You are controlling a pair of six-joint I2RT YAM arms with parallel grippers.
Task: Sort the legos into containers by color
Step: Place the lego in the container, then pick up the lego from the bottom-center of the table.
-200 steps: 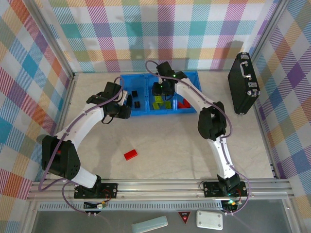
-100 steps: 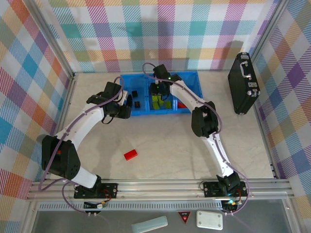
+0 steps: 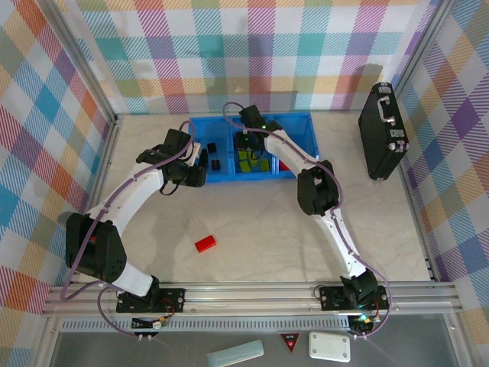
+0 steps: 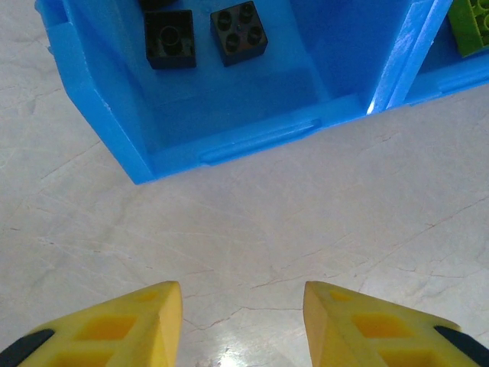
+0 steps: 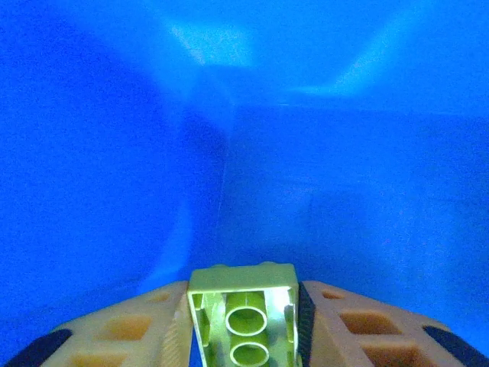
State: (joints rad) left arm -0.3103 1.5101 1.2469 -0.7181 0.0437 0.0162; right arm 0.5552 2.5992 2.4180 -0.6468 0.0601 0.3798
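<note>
Lime-green lego (image 5: 243, 306) runs off the bottom edge.

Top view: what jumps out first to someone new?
The bright-blue tray at the far side, with the right gripper inside its middle compartment, shut on a lime-green brick. One red brick lies alone on the table, well short of it. The left gripper hangs open.

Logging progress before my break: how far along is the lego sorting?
Done: the blue tray has black bricks in its left compartment and lime-green ones in the middle one. In hand: the right gripper holds a lime-green brick inside the tray. Left: one red brick lies loose on the table; the left gripper is open, empty, beside the tray.
</note>
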